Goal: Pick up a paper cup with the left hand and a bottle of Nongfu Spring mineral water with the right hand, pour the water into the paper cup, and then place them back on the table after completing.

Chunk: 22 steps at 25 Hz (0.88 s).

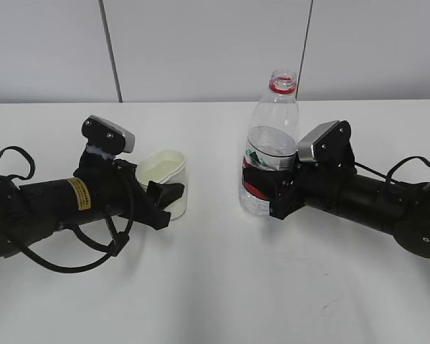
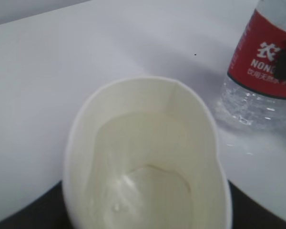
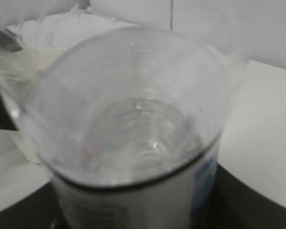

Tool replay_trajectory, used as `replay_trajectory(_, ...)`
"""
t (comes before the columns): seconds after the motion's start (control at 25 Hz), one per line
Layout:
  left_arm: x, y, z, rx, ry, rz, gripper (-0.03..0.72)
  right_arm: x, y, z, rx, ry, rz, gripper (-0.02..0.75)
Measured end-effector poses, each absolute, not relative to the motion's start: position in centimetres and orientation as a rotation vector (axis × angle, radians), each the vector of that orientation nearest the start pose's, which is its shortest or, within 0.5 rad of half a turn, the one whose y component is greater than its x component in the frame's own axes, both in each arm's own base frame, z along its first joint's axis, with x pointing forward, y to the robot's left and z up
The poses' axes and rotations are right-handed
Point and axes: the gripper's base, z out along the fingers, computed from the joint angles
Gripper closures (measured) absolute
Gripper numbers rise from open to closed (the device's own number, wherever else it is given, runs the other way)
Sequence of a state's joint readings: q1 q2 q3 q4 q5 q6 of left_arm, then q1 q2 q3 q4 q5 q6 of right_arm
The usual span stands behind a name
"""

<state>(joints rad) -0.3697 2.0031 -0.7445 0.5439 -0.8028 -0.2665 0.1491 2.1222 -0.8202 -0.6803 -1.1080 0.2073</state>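
With water already in the squeezed white paper cup (image 1: 165, 178), standing on the white counter (image 1: 215, 287) left of the uncapped clear plastic bottle (image 1: 271, 143), both jaws hold them and must open next.

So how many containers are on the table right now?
2. A white paper cup on the left, squeezed in the left gripper, and a clear water bottle, uncapped, on the right, held by the right gripper. No others are visible.
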Motion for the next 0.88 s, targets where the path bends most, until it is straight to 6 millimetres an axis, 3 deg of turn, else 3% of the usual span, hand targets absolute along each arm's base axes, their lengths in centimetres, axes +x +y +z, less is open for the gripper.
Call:
replay_trajectory(0.48, 31.4, -15.8, 9.7, 0.728, 1.894, -0.543, 0.277, 34.9, 10.5, 8.5, -0.684, 1.668, 0.551, 0.350)
replay_trajectory(0.56, 31.3, -15.7, 9.5, 0.732, 1.909, -0.535, 0.230, 34.9, 10.5, 8.4, -0.690, 1.668, 0.552, 0.297)
replay_trajectory(0.72, 31.3, -15.5, 9.1, 0.742, 1.967, -0.500, 0.118, 34.8, 10.6, 8.4, -0.696, 1.661, 0.557, 0.113)
replay_trajectory(0.88, 30.2, -14.8, 9.8, 0.752, 2.012, -0.462, 0.090, 33.5, 10.1, 7.7, -0.677, 1.705, 0.569, 0.090)
